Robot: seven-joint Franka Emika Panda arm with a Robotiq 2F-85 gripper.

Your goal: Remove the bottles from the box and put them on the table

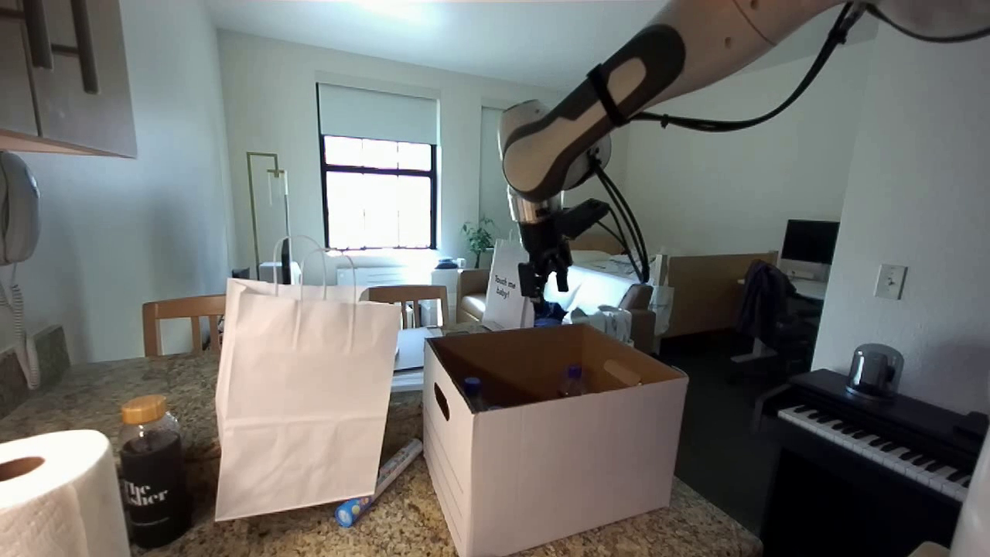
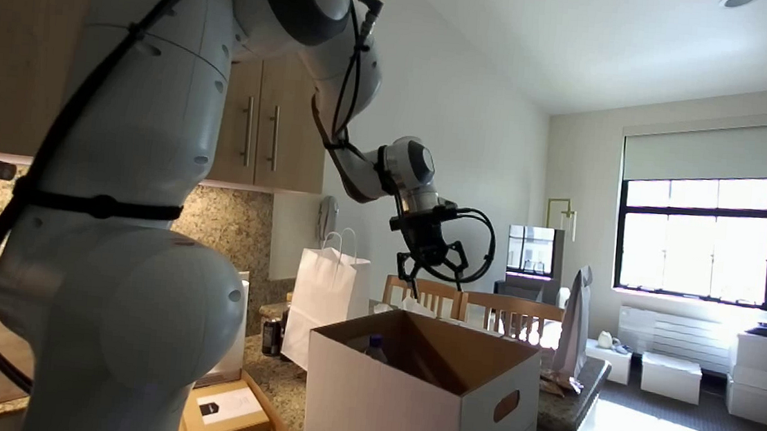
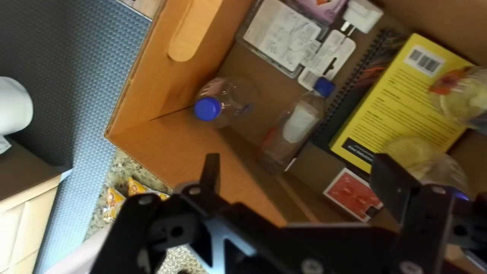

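Jaws apart, empty; best to shift toward ten o'clock in the wrist view, straddle the upright bottle, then lift clear of the box.

- White, rounded robot arm, smooth-shelled and dotted with small oval recesses.
- Dark grey panel framing a pale oval inset, seen in an exterior view.
- Black cables run along the arm; a black strap rings it.
- Silver collar meets the black, angular-linked gripper, with pale round screw heads in the wrist view.
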